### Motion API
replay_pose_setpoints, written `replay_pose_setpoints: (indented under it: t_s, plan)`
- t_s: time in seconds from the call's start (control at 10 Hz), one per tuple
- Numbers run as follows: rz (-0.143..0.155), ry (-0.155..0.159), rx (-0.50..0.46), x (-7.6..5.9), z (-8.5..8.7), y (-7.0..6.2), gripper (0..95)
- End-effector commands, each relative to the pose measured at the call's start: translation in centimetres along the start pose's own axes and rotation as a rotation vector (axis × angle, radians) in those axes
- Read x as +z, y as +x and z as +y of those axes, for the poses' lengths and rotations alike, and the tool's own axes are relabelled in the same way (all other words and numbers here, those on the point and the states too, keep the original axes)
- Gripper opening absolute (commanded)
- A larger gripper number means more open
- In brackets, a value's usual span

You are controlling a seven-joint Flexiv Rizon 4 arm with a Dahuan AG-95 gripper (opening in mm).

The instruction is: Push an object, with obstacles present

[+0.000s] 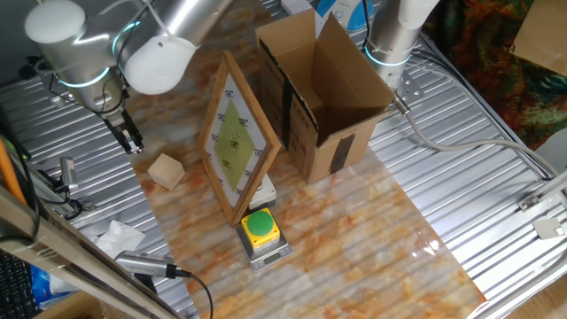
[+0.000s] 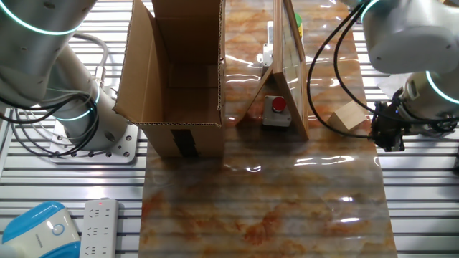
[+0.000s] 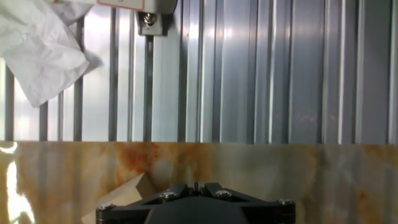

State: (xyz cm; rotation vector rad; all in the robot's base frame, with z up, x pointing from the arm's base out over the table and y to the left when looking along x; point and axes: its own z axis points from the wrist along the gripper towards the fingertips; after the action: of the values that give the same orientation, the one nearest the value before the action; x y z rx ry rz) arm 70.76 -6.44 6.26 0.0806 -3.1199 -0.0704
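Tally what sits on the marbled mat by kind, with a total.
Wooden cube: 1
Cardboard box: 1
Framed board: 1
Push-button: 1
Total: 4

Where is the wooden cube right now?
In one fixed view, the wooden cube sits on the marbled mat's left edge, between the hand and the framed board.

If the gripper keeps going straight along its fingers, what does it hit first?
Likely the marbled mat at its edge, right beside the wooden cube. The gripper points down, with nothing visibly under it. Depth is unclear, so it could clip the cube's edge.
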Motion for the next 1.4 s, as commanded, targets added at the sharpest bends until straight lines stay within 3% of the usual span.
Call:
replay_pose_setpoints:
  t_s: [0.1,0.4,1.4]
  plan:
    - [0.006,-0.013,0.011,0.0,0.1,-0.1,0.0]
    - [0.017,-0.031,0.027,-0.1,0.5,-0.4,0.0]
    - [0.034,-0.004,0.062,-1.0,2.9,-2.4,0.0]
